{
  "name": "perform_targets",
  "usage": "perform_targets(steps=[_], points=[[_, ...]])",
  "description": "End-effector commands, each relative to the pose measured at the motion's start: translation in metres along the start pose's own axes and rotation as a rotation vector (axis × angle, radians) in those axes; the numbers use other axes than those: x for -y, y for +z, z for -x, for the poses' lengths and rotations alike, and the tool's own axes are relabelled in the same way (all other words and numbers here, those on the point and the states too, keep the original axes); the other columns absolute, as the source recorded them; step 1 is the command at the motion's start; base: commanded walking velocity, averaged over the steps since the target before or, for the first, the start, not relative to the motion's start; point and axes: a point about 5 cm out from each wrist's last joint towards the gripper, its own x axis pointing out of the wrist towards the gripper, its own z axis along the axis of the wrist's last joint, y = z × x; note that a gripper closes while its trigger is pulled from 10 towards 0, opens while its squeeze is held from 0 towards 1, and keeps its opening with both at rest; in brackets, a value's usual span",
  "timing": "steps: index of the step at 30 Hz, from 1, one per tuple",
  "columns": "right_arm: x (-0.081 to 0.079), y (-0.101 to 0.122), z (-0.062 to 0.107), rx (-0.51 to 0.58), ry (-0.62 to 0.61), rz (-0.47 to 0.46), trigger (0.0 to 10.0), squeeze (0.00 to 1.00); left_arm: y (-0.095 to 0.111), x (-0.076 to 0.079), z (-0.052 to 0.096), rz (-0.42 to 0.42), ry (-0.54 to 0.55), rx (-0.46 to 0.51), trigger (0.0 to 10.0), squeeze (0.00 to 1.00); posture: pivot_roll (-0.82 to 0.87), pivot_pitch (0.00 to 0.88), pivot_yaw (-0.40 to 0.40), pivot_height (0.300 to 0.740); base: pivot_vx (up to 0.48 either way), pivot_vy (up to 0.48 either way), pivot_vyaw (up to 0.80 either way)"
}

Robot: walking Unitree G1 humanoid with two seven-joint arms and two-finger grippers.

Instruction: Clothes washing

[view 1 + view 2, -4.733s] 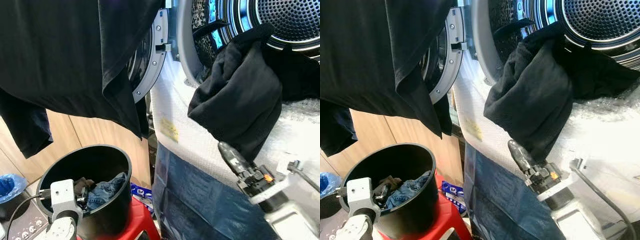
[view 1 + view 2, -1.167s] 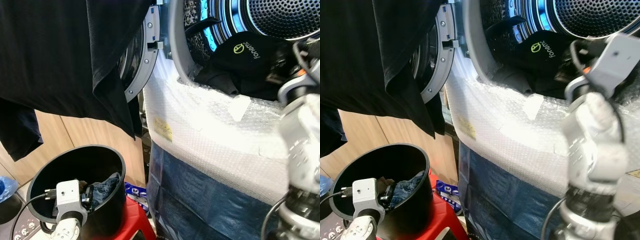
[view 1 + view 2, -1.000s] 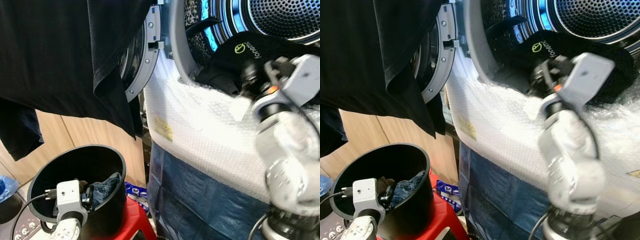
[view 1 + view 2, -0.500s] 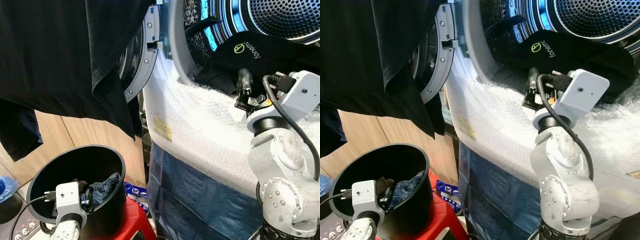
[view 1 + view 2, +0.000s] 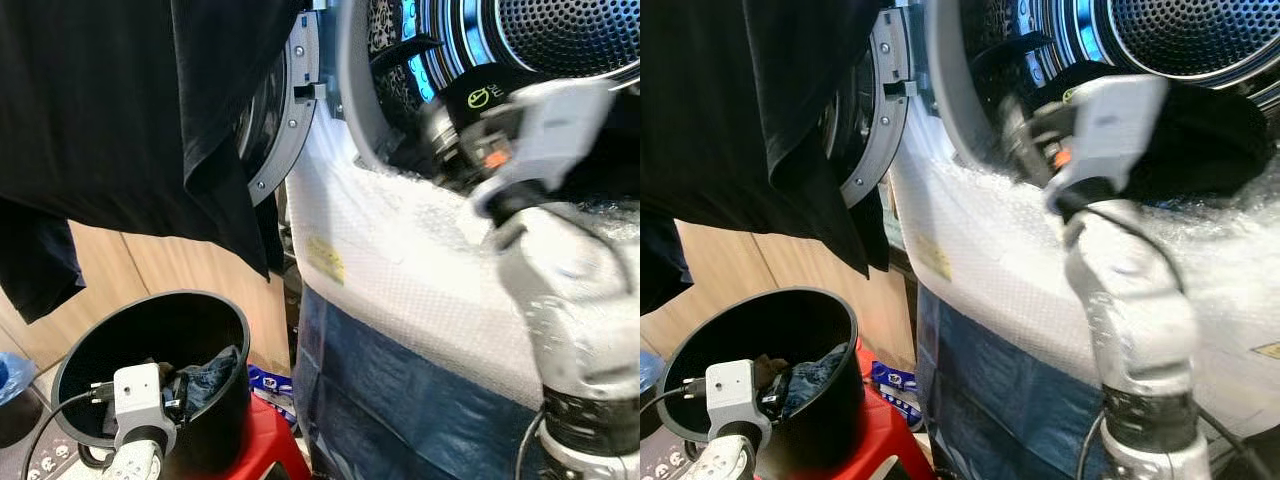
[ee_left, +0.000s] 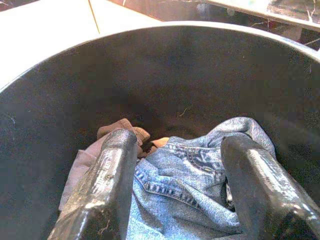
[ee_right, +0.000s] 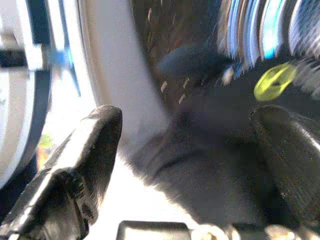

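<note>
Left eye view: front-loading washing machine (image 5: 400,260) with its round door (image 5: 285,120) swung open, front wrapped in white bubble wrap (image 5: 410,270) over a dark blue plastic sheet (image 5: 400,400). Perforated steel drum (image 5: 570,35) lit blue inside. Black garment (image 5: 520,100) with a yellow-green logo slumped over the lower lip of the opening. Silver right arm (image 5: 570,300) raised, blurred, wrist at the opening. Large black cloth (image 5: 120,110) hanging at upper left. Round black plastic bucket (image 5: 150,350) on a red stool (image 5: 270,450) below, with blue jeans (image 5: 205,370) inside and the left wrist camera at its rim.

Right eye view: same scene, right gripper (image 5: 1015,125) blurred at the gray door seal (image 5: 960,110), beside the black garment.

Left wrist view: left gripper (image 6: 180,190) spread wide above the smooth black bucket, two thick glossy fingers (image 6: 107,185) either side of crumpled denim jeans with visible stitching; a tan-gray rag (image 6: 107,137) beside them.

Right wrist view: right gripper (image 7: 185,150) open, empty, rubbery fingers apart, facing the soft black garment and smooth gray seal; heavily blurred.
</note>
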Motion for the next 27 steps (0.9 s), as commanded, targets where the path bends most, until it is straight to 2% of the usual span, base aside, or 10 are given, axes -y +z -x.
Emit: perform_targets(steps=[1, 3, 6, 11, 13, 20, 23, 27], points=[[0.000, 0.002, -0.003, -0.001, 0.003, -0.019, 10.0, 0.00, 0.004, 0.000, -0.002, -0.017, 0.009, 0.011, 10.0, 0.00, 0.08, 0.000, 0.032, 0.740, 0.000, 0.000, 0.00], [0.000, 0.005, -0.010, -0.015, 0.025, 0.016, 10.0, 0.00, 0.007, -0.001, -0.003, -0.014, 0.014, 0.020, 10.0, 0.00, 0.08, 0.000, 0.034, 0.740, 0.000, 0.000, 0.00], [0.013, 0.005, -0.024, -0.057, -0.013, 0.066, 10.0, 0.00, 0.010, -0.003, -0.006, -0.018, 0.012, 0.026, 10.0, 0.00, 0.08, 0.000, 0.039, 0.740, 0.000, 0.000, 0.00], [0.021, 0.011, -0.035, -0.066, -0.038, 0.067, 10.0, 0.00, 0.012, -0.004, -0.008, -0.020, 0.015, 0.032, 10.0, 0.00, 0.09, 0.000, 0.037, 0.740, 0.000, 0.000, 0.00], [0.027, 0.007, -0.042, -0.111, -0.059, 0.140, 10.0, 0.00, 0.014, -0.005, -0.009, -0.020, 0.018, 0.036, 10.0, 0.00, 0.09, 0.000, 0.038, 0.740, 0.000, 0.000, 0.00], [0.040, -0.010, -0.060, -0.223, -0.049, 0.174, 10.0, 0.00, 0.014, -0.007, -0.008, -0.021, 0.024, 0.036, 10.0, 0.00, 0.11, 0.000, 0.034, 0.740, 0.000, 0.000, 0.00], [0.054, -0.021, -0.070, -0.286, -0.051, 0.217, 10.0, 0.00, 0.014, -0.009, -0.009, -0.026, 0.031, 0.036, 10.0, 0.00, 0.12, 0.000, 0.033, 0.740, 0.000, 0.000, 0.00], [0.069, -0.012, -0.078, -0.284, -0.102, 0.218, 10.0, 0.00, 0.018, -0.011, -0.011, -0.025, 0.037, 0.049, 10.0, 0.00, 0.13, 0.000, 0.026, 0.740, 0.000, 0.000, 0.00]])
